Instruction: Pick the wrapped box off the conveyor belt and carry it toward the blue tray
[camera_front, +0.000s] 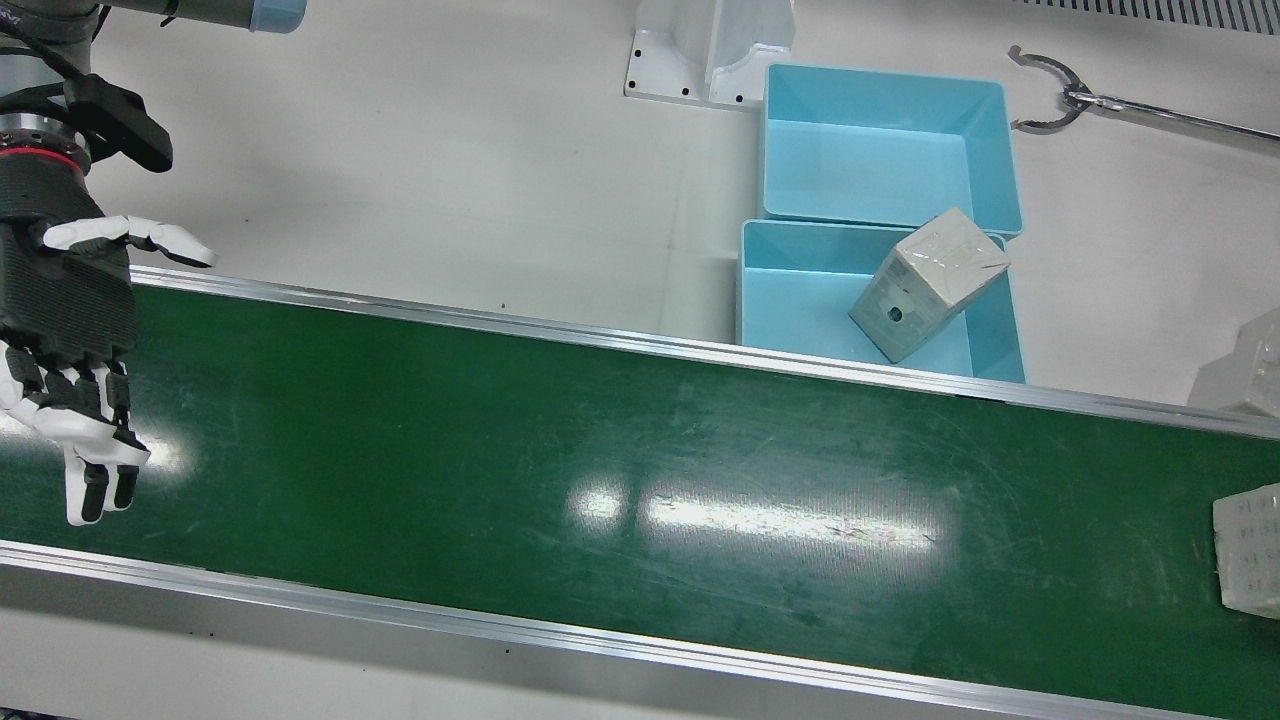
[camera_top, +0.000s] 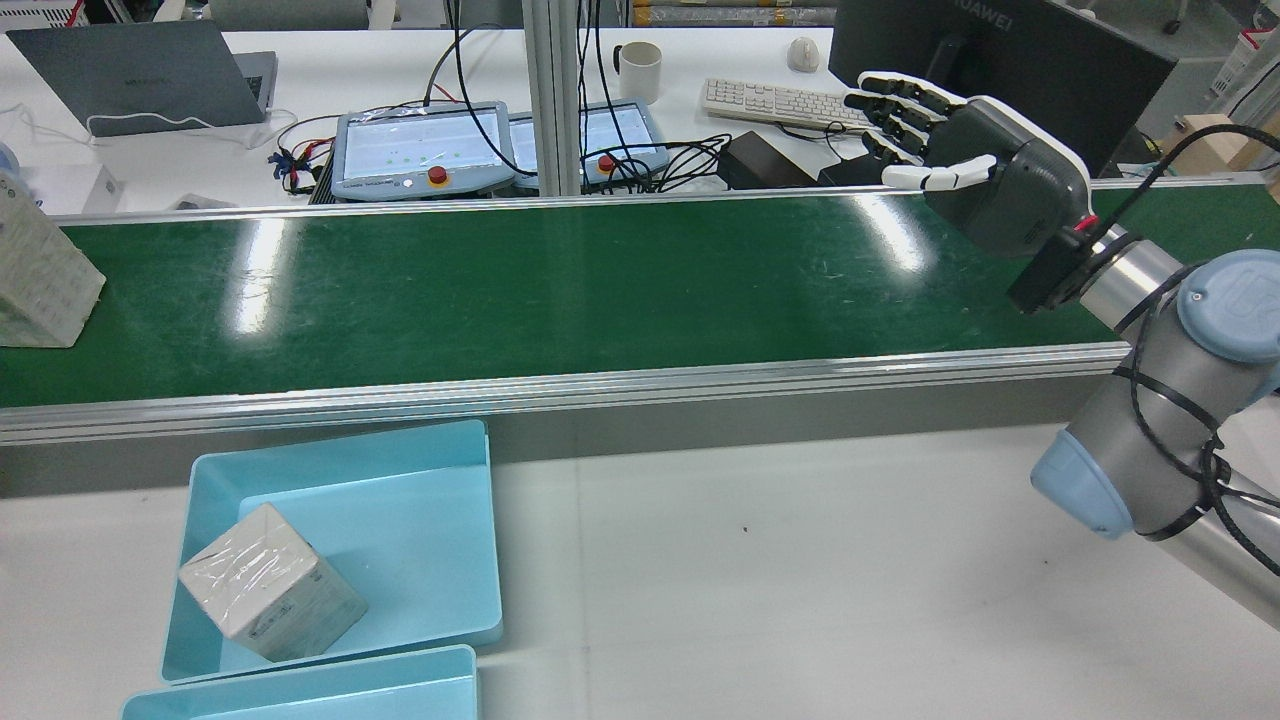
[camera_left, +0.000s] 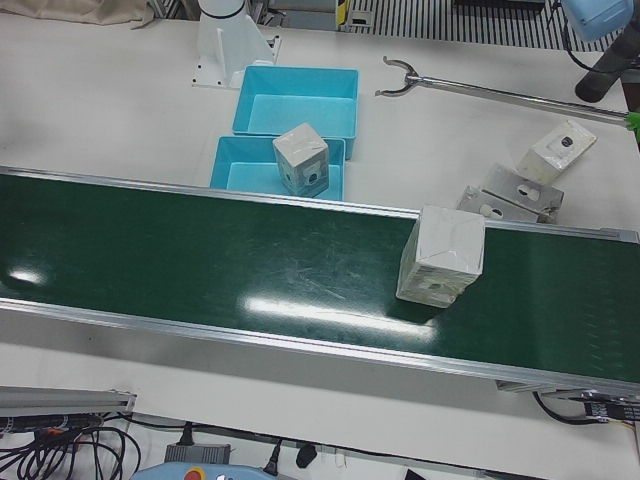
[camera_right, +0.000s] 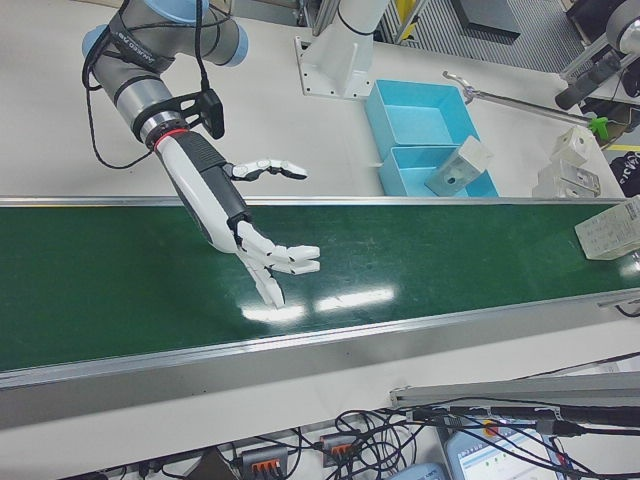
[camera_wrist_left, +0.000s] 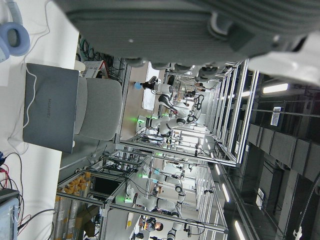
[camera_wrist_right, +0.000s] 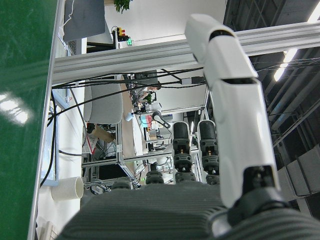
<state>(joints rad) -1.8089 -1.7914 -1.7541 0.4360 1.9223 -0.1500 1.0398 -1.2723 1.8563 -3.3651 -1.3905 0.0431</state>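
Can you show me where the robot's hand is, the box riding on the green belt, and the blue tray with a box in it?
right hand (camera_right: 262, 250): right-front view, on its palm.
wrapped box on the belt (camera_left: 442, 255): left-front view, on its top.
blue tray (camera_top: 420, 520): rear view, on its bare floor.

Bright, even overhead light is flooding the station. It is throwing white glare patches onto the green conveyor belt (camera_front: 640, 480), which is showing up in the front, rear and both side-front views. Shadows are staying soft and short; the wrapped box (camera_left: 441, 256) on the belt is casting only a faint one. The white bench (camera_front: 400, 150) is looking nearly washed out. In the right hand view the near fingers (camera_wrist_right: 235, 100) are looking soft, while ceiling strip lights are flaring. The left hand view is dim at its right side.
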